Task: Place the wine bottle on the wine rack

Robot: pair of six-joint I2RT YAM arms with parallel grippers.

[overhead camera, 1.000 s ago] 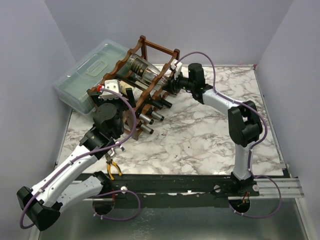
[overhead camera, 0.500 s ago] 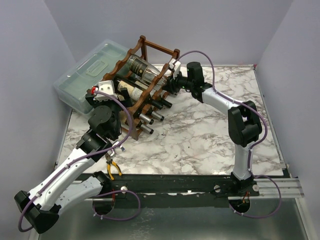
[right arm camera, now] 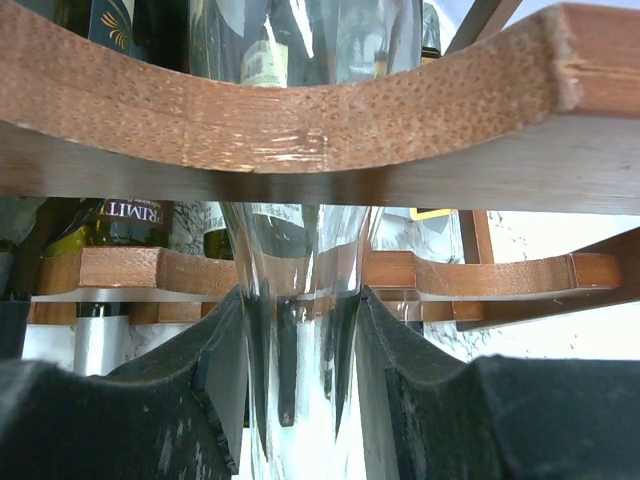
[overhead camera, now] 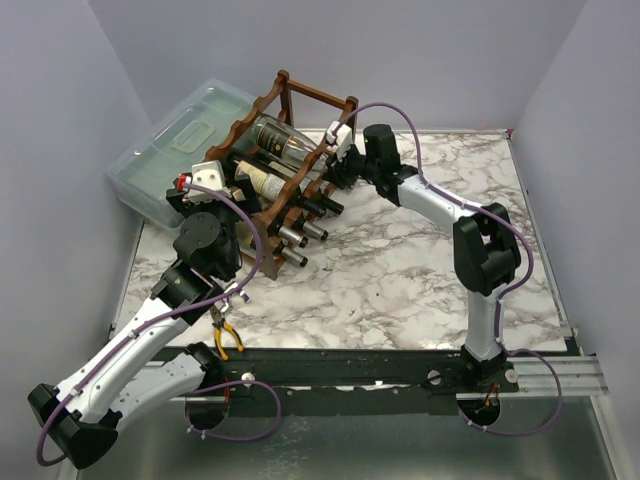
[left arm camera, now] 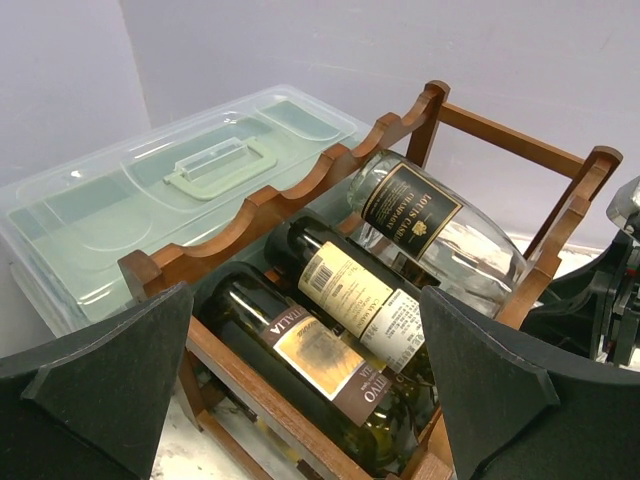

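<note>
Wine bottle (left arm camera: 440, 225) of clear glass lying in the top scallops of the wine rack (left arm camera: 300, 185), long axis running straight out toward the right gripper (right arm camera: 298, 340). Neck pinched there, on the rack's open side. Left gripper (left arm camera: 310, 400) spread wide and empty, facing the rack's opposite side, away from the neck.

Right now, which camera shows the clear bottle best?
The left wrist view: the clear bottle lies in the rack, body and label plainly visible. The top view shows it small and far; the right wrist view shows only its neck between the fingers and part of its body.
</note>
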